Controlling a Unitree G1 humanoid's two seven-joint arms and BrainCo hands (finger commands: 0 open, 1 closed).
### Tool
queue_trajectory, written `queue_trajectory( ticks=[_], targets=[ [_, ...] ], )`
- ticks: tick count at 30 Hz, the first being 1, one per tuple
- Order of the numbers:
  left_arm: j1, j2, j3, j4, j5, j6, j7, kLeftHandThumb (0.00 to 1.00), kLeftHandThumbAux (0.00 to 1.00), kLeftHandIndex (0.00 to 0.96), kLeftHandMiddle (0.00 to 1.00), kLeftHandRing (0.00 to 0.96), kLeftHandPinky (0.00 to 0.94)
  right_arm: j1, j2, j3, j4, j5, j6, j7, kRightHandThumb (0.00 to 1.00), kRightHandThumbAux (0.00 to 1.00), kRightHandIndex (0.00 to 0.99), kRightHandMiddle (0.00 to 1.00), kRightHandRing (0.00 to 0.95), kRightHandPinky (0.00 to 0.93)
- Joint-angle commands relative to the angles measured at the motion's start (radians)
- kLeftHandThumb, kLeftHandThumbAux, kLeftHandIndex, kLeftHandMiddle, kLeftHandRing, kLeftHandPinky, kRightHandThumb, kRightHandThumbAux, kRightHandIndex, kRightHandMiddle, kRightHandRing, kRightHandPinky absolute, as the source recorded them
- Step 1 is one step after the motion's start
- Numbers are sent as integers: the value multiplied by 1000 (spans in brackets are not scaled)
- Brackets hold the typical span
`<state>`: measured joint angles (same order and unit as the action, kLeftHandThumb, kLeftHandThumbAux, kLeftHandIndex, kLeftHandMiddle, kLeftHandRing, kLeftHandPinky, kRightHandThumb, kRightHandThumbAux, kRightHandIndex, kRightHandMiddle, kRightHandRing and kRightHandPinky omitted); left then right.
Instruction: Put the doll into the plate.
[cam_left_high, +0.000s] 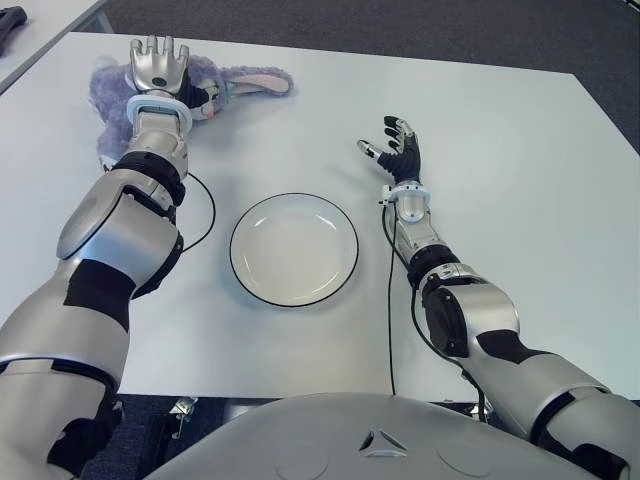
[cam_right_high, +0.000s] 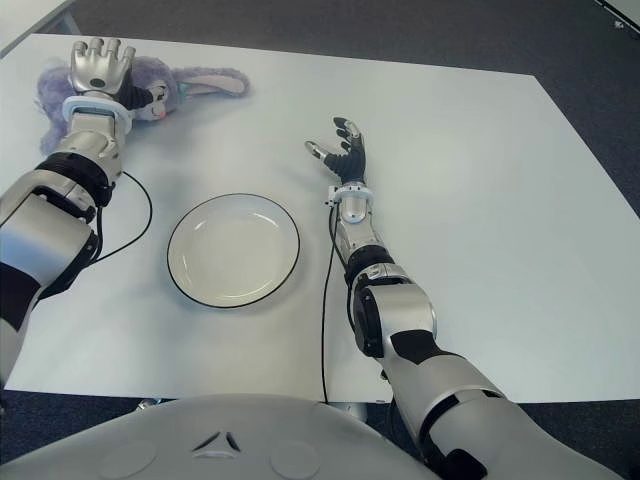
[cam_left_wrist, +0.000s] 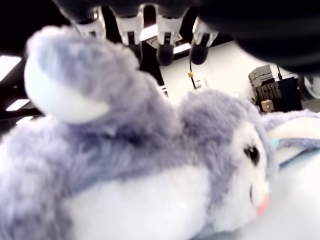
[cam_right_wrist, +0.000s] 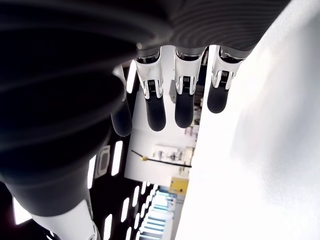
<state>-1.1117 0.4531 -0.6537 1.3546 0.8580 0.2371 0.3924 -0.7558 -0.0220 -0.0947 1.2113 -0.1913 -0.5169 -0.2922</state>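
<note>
Here, a purple-grey plush rabbit doll (cam_left_high: 225, 85) is seen lying on its side at the far left of the white table (cam_left_high: 500, 200), with its long pink-lined ears stretched out flat toward the table's middle. The left hand (cam_left_high: 158, 65) is held directly over the doll's body, its fingers (cam_left_wrist: 166, 47) extended above the fur and not closed around it, as the left wrist view shows; nothing is grasped. The white plate (cam_left_high: 293, 249), edged by a thin dark rim, is set near the table's middle, well apart from the doll and with nothing in it. A black cable (cam_left_high: 205, 215) is looped on the table between the left forearm and the plate. The right hand (cam_left_high: 396, 145) is shown to the right of the plate and slightly beyond it, fingers spread and holding nothing. A second black cable (cam_left_high: 390, 300) is run from the right wrist back along the table toward the robot's torso. No open path between doll and plate is blocked by any object. No brand, label or legible writing can be made out.
</note>
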Motion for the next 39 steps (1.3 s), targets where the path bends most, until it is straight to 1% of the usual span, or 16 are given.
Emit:
queue_trajectory(
  ticks=[1, 9, 15, 20, 24, 26, 30, 36, 39],
  targets=[
    [-19, -23, -12, 10, 11, 15, -27, 267, 110, 0, 0, 0, 0, 206, 25, 5, 149, -10, 110, 4, 104, 811, 197, 182, 148, 119],
    [-40, -24, -6, 6, 7, 33, -24, 280, 105, 0, 0, 0, 0, 206, 25, 4, 149, -7, 108, 8, 96, 809, 201, 183, 149, 117],
    [-61, -66, -10, -20, 10, 90, -7, 286, 104, 0, 0, 0, 0, 207, 25, 0, 149, -2, 105, 15, 95, 812, 198, 181, 150, 122],
    [-70, -72, -12, -29, 12, 103, -6, 291, 114, 0, 0, 0, 0, 205, 26, 0, 149, -3, 107, 12, 103, 818, 198, 180, 151, 123],
    [-83, -57, -12, -26, 14, 91, -20, 294, 112, 0, 0, 0, 0, 203, 27, 2, 149, -5, 110, 10, 104, 821, 196, 178, 144, 108],
    [-98, -27, -9, -15, 12, 65, -41, 291, 110, 0, 0, 0, 0, 202, 27, 2, 149, -5, 112, 7, 106, 822, 199, 176, 142, 104],
    [-103, 3, -4, 0, 10, 40, -60, 279, 113, 0, 0, 0, 0, 201, 27, 3, 149, -6, 113, 7, 109, 822, 201, 173, 138, 102],
    [-85, 27, 8, 13, -1, 12, -84, 268, 123, 0, 0, 0, 0, 200, 27, -1, 149, -2, 110, 8, 110, 824, 199, 171, 138, 116],
    [-55, 39, 27, 21, -20, -10, -89, 268, 126, 0, 0, 0, 0, 200, 26, -5, 149, 1, 108, 8, 110, 824, 195, 171, 142, 120]
  ],
)
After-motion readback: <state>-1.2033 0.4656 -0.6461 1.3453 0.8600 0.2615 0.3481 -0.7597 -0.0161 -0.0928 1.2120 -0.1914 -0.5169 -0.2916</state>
